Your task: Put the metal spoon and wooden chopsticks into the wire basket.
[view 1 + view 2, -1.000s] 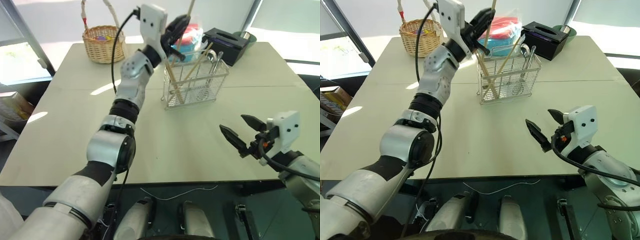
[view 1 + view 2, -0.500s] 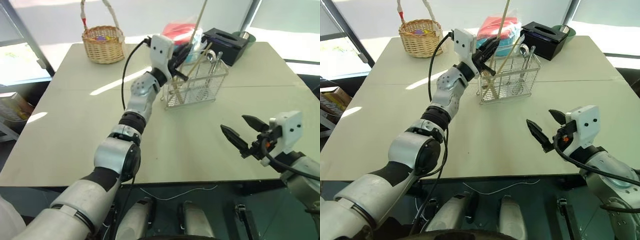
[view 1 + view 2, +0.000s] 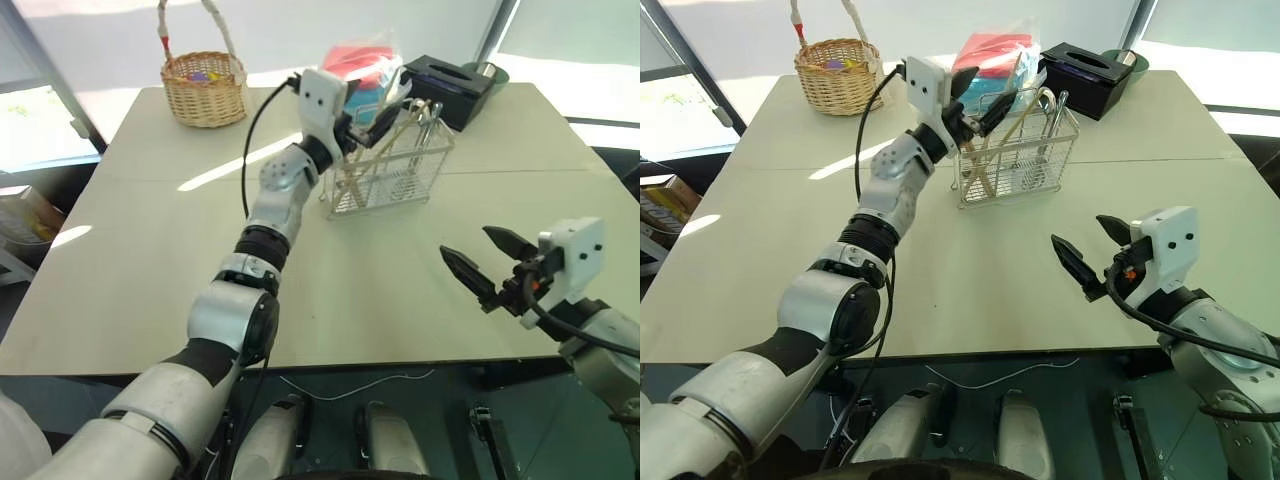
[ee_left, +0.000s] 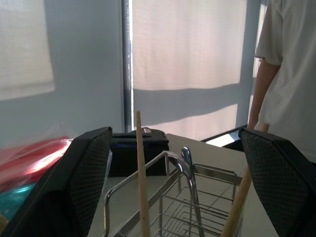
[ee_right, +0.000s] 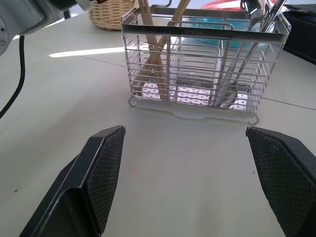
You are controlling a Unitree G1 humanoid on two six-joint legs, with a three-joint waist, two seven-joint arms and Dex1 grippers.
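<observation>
Hidden and cut-off parts around the wire basket

The wooden chopsticks (image 4: pixel 141 177) run out of the left wrist view between the wide-apart fingers of the left gripper (image 3: pixel 974 97), so their lower ends cannot be seen there. A person (image 4: pixel 289 69) past the jaws is cut off by the frame edge. In the right wrist view the metal spoon (image 5: pixel 232 96) is half masked by the wires of the wire basket (image 5: pixel 205 59).

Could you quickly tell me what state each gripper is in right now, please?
Left gripper: open, holding nothing, at the wire basket.
Right gripper: open, holding nothing, above the table.
</observation>
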